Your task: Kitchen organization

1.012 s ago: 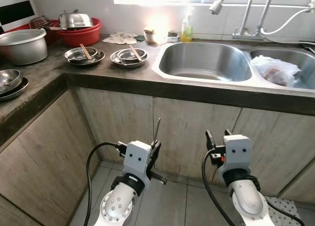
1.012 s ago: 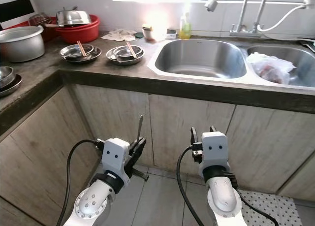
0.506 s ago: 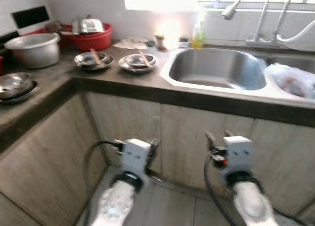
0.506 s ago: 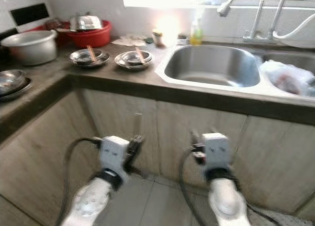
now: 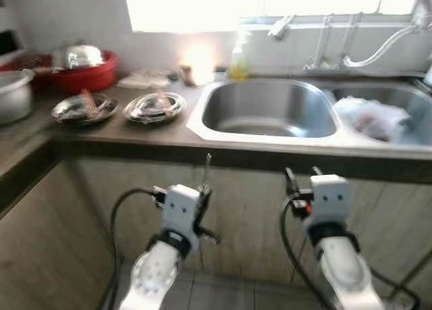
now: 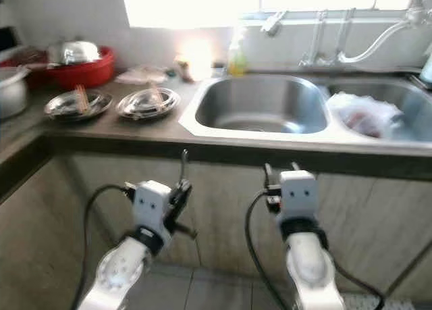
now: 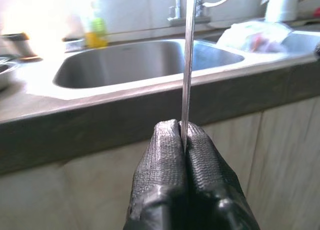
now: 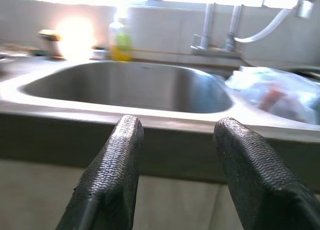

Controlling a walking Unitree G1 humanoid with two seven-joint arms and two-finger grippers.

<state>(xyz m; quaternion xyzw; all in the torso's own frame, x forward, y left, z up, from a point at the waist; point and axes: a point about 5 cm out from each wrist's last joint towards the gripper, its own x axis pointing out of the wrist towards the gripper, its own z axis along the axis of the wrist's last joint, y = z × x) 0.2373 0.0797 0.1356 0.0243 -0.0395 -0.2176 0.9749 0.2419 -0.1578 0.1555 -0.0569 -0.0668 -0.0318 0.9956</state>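
Note:
My left gripper point(image 5: 202, 190) hangs below the counter edge, shut on a thin metal utensil point(image 5: 206, 167) that points straight up. In the left wrist view the two pads point(image 7: 167, 140) press together around the utensil point(image 7: 188, 64), with the sink behind it. To its right my right gripper point(image 5: 301, 177) is held at the same height, open and holding nothing; its fingers point(image 8: 126, 140) stand well apart before the left sink basin point(image 8: 125, 84). Two steel dishes point(image 5: 154, 106) point(image 5: 84, 109) with chopsticks in them sit on the dark counter, left of the sink.
A double steel sink point(image 5: 270, 111) lies ahead, with a plastic bag point(image 5: 374, 117) in its right basin. A yellow soap bottle point(image 5: 238, 59) and taps point(image 5: 317, 43) stand behind it. A red basin point(image 5: 84, 73) and a pot point(image 5: 12, 97) sit far left. Wooden cabinet doors point(image 5: 256, 222) are close in front.
The head camera has swung right and nearer the sink, so the counter things slid left. Both grippers keep their pose; the left one still holds the utensil.

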